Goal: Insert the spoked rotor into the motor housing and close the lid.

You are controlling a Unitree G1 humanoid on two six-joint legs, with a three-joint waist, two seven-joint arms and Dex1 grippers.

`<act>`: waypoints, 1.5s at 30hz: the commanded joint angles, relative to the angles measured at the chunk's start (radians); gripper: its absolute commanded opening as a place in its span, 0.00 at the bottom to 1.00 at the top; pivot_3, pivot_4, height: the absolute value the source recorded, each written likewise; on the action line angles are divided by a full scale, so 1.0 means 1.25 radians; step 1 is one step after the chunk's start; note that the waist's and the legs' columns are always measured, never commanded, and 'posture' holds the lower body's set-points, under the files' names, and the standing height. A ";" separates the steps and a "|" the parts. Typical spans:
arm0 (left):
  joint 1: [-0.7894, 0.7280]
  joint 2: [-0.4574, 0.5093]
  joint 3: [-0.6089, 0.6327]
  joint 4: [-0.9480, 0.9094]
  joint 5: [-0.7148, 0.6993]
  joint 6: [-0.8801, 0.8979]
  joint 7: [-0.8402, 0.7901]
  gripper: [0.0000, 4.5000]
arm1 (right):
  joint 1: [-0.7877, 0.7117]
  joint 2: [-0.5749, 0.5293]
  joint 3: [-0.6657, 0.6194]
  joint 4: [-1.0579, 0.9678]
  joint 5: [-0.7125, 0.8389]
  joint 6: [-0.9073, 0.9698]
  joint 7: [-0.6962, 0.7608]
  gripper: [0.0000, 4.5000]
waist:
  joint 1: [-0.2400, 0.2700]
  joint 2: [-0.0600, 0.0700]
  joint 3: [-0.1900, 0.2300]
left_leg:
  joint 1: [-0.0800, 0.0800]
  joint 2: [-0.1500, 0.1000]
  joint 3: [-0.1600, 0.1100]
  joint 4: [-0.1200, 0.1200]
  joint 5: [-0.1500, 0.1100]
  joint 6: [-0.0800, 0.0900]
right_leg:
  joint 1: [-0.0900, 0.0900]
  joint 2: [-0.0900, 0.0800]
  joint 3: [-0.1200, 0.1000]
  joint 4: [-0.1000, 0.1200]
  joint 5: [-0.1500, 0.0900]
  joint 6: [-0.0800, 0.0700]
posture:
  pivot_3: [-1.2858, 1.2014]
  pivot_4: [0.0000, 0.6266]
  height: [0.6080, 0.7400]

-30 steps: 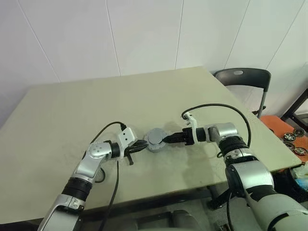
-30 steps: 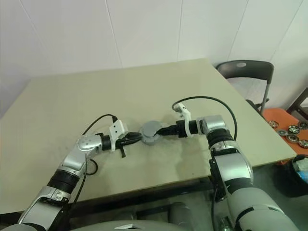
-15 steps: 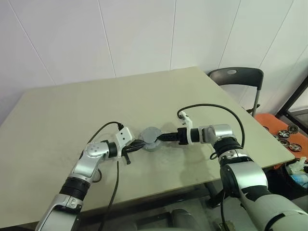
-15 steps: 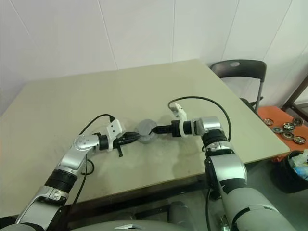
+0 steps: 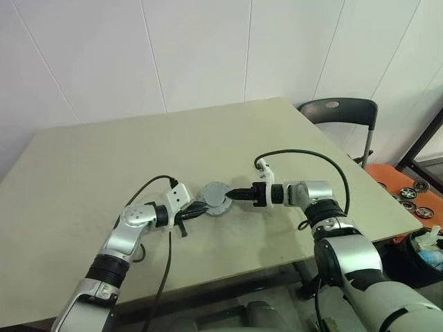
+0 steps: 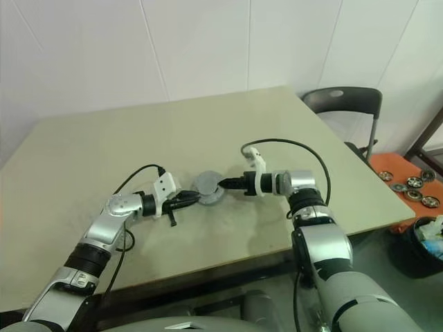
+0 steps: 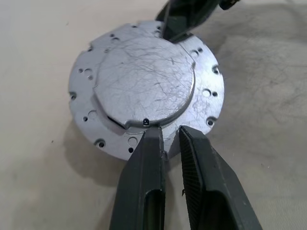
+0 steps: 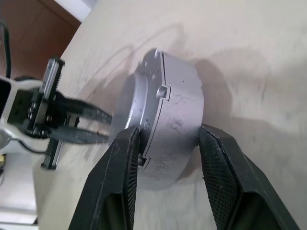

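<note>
Tabletop: both hands flank motor housing.

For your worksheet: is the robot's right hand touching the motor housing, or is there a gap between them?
Touching. In the right wrist view the right hand straddles the motor housing, one finger on either side of its rim.

A plain workroom or lab is showing here. Bare white wall panels are standing behind a large beige table. A dark plastic chair is sitting at the table's far right corner, and small metal wheel parts are lying on an orange surface beside it.
</note>
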 commanded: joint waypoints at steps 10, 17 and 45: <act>-0.017 -0.019 -0.021 0.011 0.017 0.001 0.006 0.14 | -0.002 0.033 0.009 0.010 0.017 0.019 0.010 0.34 | 0.001 0.000 0.000 | 0.000 -0.001 -0.001 0.000 0.000 0.000 | 0.001 -0.001 0.000 -0.001 0.000 0.000 | 0.52 0.00 1.00; -0.025 -0.024 0.015 -0.017 -0.030 0.023 0.000 0.14 | -0.003 0.036 0.022 -0.004 0.017 0.057 0.018 0.33 | 0.001 0.000 0.000 | -0.001 -0.001 -0.001 0.000 0.000 0.000 | 0.000 -0.001 0.000 -0.001 0.000 0.000 | 0.52 0.00 1.00; -0.036 0.038 0.303 -0.303 -0.406 0.328 0.064 0.14 | 0.007 0.055 -0.015 0.016 0.067 0.087 -0.006 0.31 | -0.027 -0.003 0.002 | -0.002 0.000 -0.002 -0.008 0.000 0.000 | -0.008 -0.001 0.001 -0.004 0.002 0.002 | 0.52 0.00 1.00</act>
